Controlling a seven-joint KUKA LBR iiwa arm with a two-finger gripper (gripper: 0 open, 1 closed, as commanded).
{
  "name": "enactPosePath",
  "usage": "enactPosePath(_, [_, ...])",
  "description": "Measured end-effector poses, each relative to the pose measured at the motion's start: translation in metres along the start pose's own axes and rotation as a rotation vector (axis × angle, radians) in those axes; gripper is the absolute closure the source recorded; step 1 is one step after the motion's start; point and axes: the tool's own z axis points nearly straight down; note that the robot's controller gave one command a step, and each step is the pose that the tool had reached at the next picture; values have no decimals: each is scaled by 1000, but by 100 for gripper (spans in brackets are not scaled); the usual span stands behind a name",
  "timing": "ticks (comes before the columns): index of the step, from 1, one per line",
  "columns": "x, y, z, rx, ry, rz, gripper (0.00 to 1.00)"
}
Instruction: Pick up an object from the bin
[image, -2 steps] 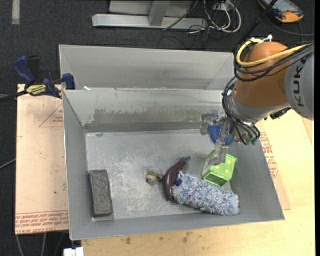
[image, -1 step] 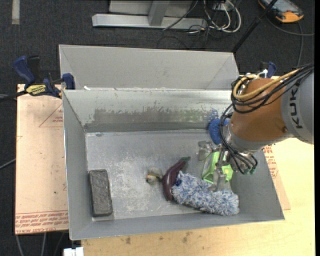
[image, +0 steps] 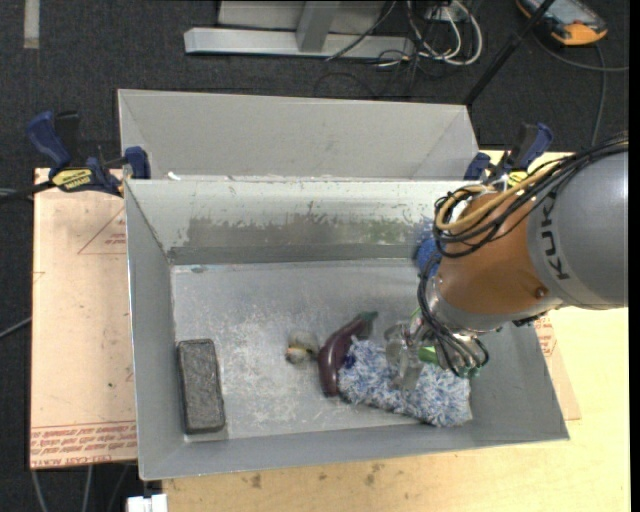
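My gripper (image: 408, 372) hangs low over the blue-and-white shaggy cloth (image: 445, 402), which lies crumpled on the floor of the bin (image: 150, 300), towards the near right corner. I am above its upper edge. Whether my jaws stand apart or together I cannot tell, because my own wrist and cables cover them from above. I judge the cloth to be light, soft and limp. It should give under me and not slide away, and it won't break, but it will sag and trail when lifted. A pinch into a thick fold near the middle of the bunch looks safer than one at a thin fringe that could pull free. A purple toy eggplant (image: 335, 362) lies against the cloth's left end, touching it or tucked slightly under it, I cannot say which. It looks smooth and rounded, so it could roll or get dragged along if the cloth catches it. A small pale lump (image: 298, 350) sits just beyond it, too small for me to name. A grey block (image: 201, 385) lies well apart at the left and out of my way. The bin's sloping right wall is near my wrist and leaves me little room on that side.
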Motion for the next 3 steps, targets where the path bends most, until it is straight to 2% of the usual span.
enactPosePath(1, [0,0,0,0,0,0,100])
enactPosePath(2, [0,-3,-44,-1,4,4,100])
enactPosePath(3, [-2,3,-105,-1,-1,2,100])
